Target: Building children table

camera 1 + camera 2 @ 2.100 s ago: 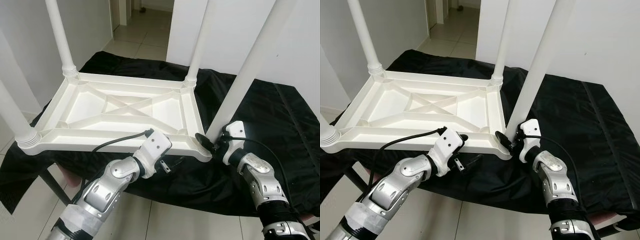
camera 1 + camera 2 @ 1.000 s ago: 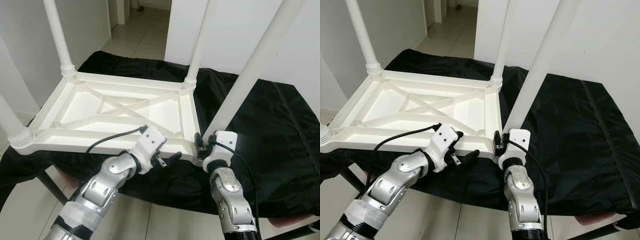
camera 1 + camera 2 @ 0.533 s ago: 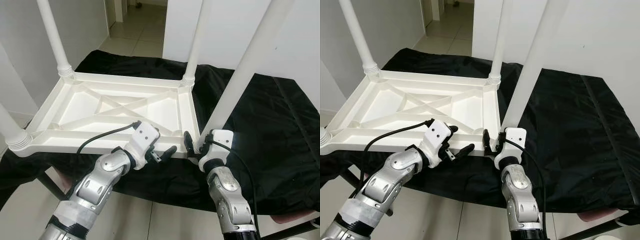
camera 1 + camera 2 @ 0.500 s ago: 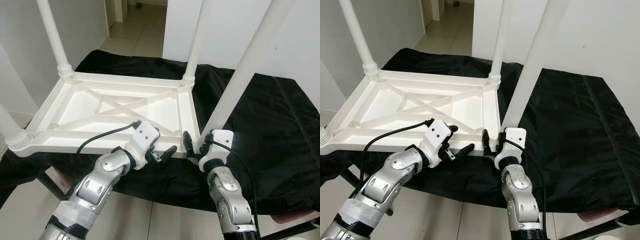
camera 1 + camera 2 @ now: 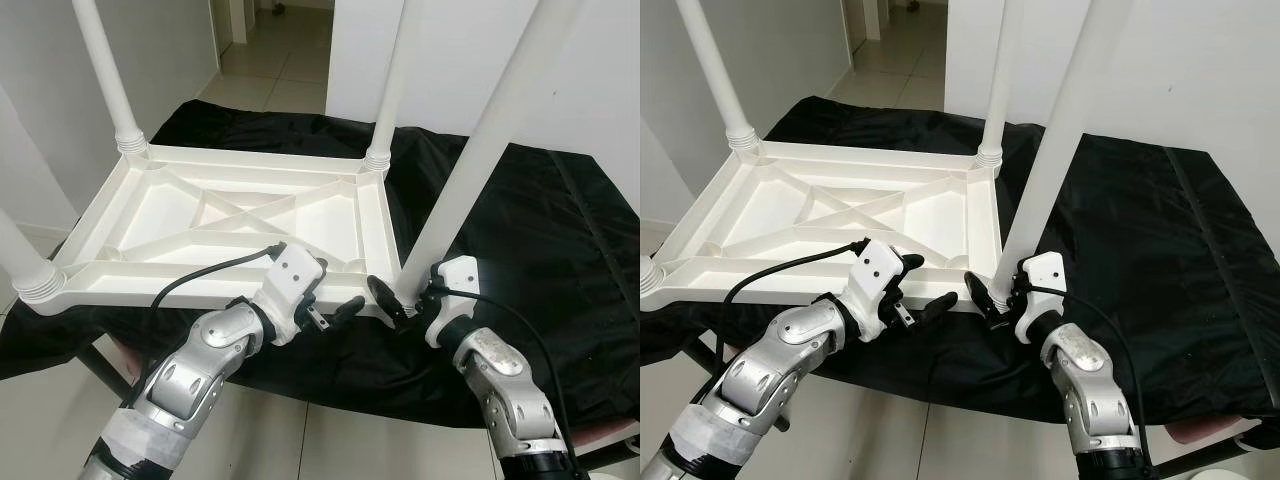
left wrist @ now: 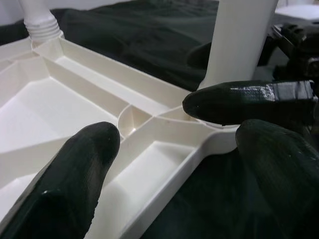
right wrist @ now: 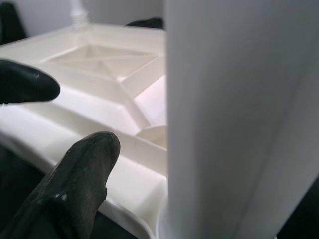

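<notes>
A white plastic children's table (image 5: 150, 288) lies upside down on a black cloth. Its near right leg (image 5: 465, 170) rises from the near right corner socket. My right gripper (image 5: 398, 298) is at the foot of that leg, open. In the right wrist view one finger (image 7: 84, 184) stands a little off the leg (image 7: 234, 114), which hides the other. My left gripper (image 5: 922, 288) is open astride the table's near rim, just left of that corner. In the left wrist view the rim (image 6: 164, 149) runs between its fingers (image 6: 75, 184).
Three more legs stand upright at the far left (image 5: 100, 70), far right (image 5: 390, 90) and near left (image 5: 20, 250) corners. The black cloth (image 5: 520, 230) spreads to the right. A white wall (image 5: 450, 50) stands behind, and tiled floor (image 5: 270, 60) shows through a doorway.
My right forearm has swung out from under the corner to the right, with its gripper still at the leg's foot. The left gripper has barely moved.
</notes>
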{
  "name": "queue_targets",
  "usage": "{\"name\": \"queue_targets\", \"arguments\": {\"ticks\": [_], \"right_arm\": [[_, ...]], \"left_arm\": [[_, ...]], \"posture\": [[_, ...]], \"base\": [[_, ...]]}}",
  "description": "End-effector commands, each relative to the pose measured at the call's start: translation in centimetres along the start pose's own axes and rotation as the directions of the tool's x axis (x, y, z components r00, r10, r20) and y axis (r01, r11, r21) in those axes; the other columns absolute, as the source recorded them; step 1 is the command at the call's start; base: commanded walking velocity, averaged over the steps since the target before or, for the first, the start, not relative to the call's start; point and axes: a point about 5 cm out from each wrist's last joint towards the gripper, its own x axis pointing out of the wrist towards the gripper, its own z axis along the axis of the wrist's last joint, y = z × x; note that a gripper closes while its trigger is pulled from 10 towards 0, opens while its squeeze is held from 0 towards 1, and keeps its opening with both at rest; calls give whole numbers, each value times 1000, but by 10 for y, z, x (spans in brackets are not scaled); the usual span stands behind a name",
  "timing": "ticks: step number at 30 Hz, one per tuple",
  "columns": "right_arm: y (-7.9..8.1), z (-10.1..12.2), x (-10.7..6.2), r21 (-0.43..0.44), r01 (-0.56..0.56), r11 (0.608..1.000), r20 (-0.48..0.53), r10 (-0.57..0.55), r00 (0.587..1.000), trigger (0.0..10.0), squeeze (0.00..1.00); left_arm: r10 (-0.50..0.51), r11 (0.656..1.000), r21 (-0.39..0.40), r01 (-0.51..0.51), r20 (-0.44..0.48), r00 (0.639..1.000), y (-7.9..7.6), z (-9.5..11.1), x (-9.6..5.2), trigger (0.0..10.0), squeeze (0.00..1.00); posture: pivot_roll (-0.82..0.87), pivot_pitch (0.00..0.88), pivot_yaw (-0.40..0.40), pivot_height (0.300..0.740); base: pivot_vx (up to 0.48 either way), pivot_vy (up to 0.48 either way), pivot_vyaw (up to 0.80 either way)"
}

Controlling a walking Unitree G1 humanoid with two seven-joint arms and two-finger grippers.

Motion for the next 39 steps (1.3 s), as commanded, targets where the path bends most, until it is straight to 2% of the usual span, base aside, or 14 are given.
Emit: {"name": "queue_targets", "arguments": {"ticks": [1,10,11,14,15,24,25,27,28,32,34,36,38,39], "right_arm": [[-3,-2,2,5,-48,999,-11,48,999,10000,0],[-15,-3,13,-22,-165,986,-37,164,986,10000,0],[-18,-4,14,-28,-171,985,-43,170,985,4235,0],[-20,-4,14,-31,-175,984,-46,174,984,4235,0],[-22,-5,14,-31,-175,984,-49,174,984,0,0],[-26,-7,11,-41,-185,982,-60,182,981,0,0],[-23,-9,8,-22,-188,982,-64,186,980,8824,0],[-23,-9,8,-22,-188,982,-64,186,980,8824,0],[-19,-9,5,-9,-184,983,-52,183,982,10000,0],[-13,-9,4,-2,-162,987,-44,162,986,10000,0],[-5,-10,5,11,-53,999,-43,53,998,10000,0],[-5,-10,5,11,-53,999,-43,53,998,10000,0],[1,-14,6,43,94,995,-56,-92,994,10000,0],[1,-14,6,43,94,995,-56,-92,994,10000,0]], "left_arm": [[-185,983,-1,185,-17,983,-13,0,-1,10000,0],[-227,974,-27,226,-26,974,-26,-1,0,10000,0],[-228,974,-27,227,-26,973,-27,-1,1,10000,0],[-228,973,-28,227,-26,973,-27,0,1,10000,0],[-225,974,-26,225,-25,974,-26,0,2,10000,0],[-217,976,-25,216,-27,976,-25,1,1,10000,0],[-214,977,-30,213,-29,976,-26,0,1,10000,0],[-214,977,-30,213,-29,976,-26,0,1,10000,0],[-212,977,-34,211,-31,977,-27,0,1,10000,0],[-210,977,-41,208,-33,977,-28,-1,0,10000,0],[-206,978,-49,204,-37,978,-29,-2,0,10000,0],[-206,978,-49,204,-37,978,-29,-2,0,10000,0],[-204,978,-49,202,-39,978,-29,-3,-1,10000,0],[-204,978,-49,202,-39,978,-29,-3,-1,10000,0]], "posture": [[-34,33,-24,740],[-24,23,-36,740],[-22,23,-39,740],[-22,23,-39,740],[-22,23,-39,740],[-15,19,-51,740],[-10,20,-63,740],[-10,20,-63,740],[-11,22,-64,740],[-8,21,-70,740],[-8,21,-71,740],[-8,21,-71,740],[-7,14,-71,740],[-7,14,-71,740]], "base": [[0,0,0],[0,0,0],[0,0,0],[0,0,0],[0,0,0],[0,0,0],[0,0,0],[0,0,0],[0,0,0],[0,0,0],[0,0,0],[0,0,0],[0,0,0],[0,0,0]]}}
